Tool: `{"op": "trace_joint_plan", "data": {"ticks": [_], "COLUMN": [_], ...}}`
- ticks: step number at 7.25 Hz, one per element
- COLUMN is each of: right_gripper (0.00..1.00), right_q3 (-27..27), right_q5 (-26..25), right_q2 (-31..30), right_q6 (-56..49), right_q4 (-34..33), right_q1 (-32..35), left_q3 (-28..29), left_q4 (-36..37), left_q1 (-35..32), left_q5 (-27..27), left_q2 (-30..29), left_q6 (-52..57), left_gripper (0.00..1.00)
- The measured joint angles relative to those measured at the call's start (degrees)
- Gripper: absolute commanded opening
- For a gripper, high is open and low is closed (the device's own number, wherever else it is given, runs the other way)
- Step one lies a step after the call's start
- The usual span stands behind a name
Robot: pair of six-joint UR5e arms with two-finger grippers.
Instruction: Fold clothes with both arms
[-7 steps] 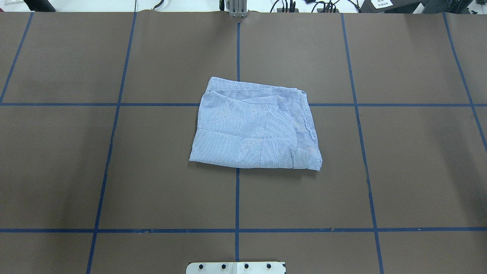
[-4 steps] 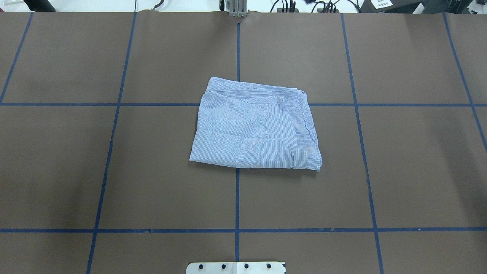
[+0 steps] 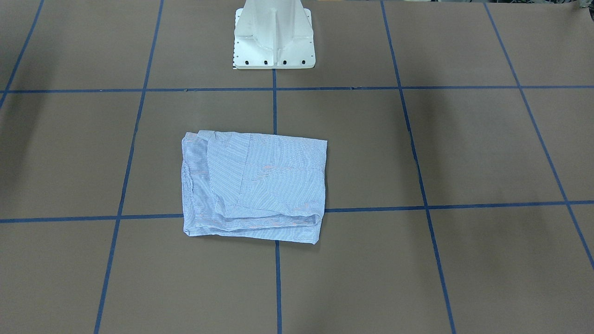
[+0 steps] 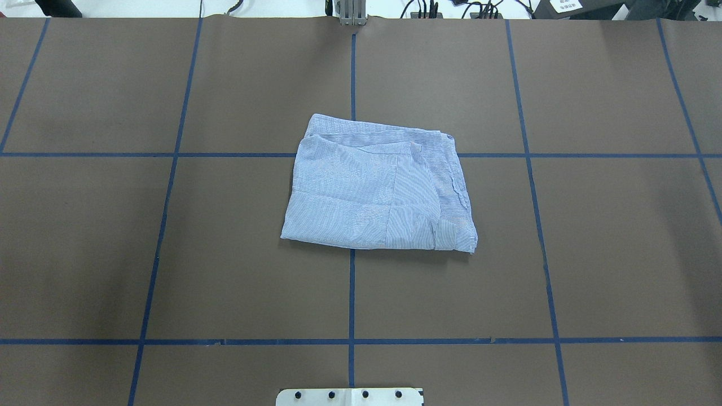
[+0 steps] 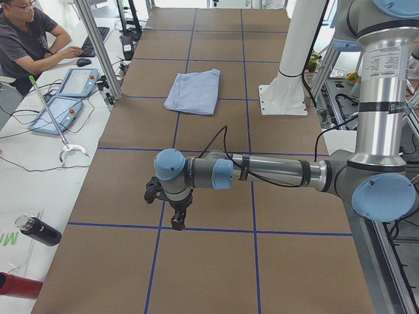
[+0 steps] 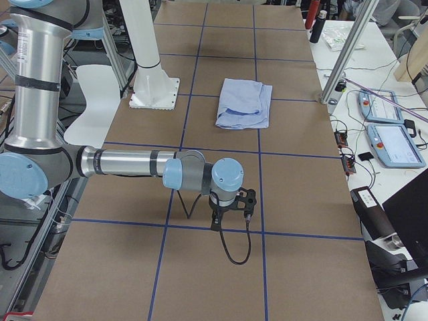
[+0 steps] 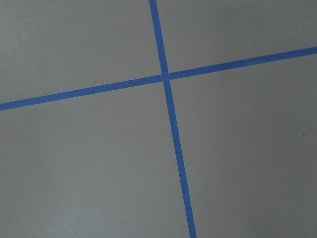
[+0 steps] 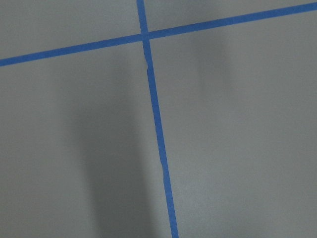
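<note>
Brown table (image 4: 225, 282), shirt (image 4: 366, 186) folded at centre; arms (image 5: 275, 173) outstretched low (far from it), left gripper (image 5: 178, 219) and right gripper (image 6: 229, 217) apparently pointing down, open or closed I can't tell.

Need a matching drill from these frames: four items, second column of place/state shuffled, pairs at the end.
1 shirt
2 pedestal base
3 left arm
4 person

A at a keyboard beside the table
B folded, lying mid-table
C stretched low over the table, apart from the shirt
D white, standing at the robot's side of the table

Pairs: 1-B, 2-D, 3-C, 4-A
</note>
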Motion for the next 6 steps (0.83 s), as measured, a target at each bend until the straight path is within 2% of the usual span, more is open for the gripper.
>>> {"op": "trace_joint_plan", "data": {"ticks": [6], "right_gripper": [1.0], "right_q3": [-0.1], "right_q5": [-3.5], "right_q2": [3.2], "right_q6": [0.3], "right_q4": [0.5], "right_q1": [0.9], "left_q3": [-0.1], "left_q4": [-0.2], "left_q1": [-0.6], "left_q5": [0.0], "left_q2": [-0.3], "left_q6": [0.0], "left_gripper": [1.0]}}
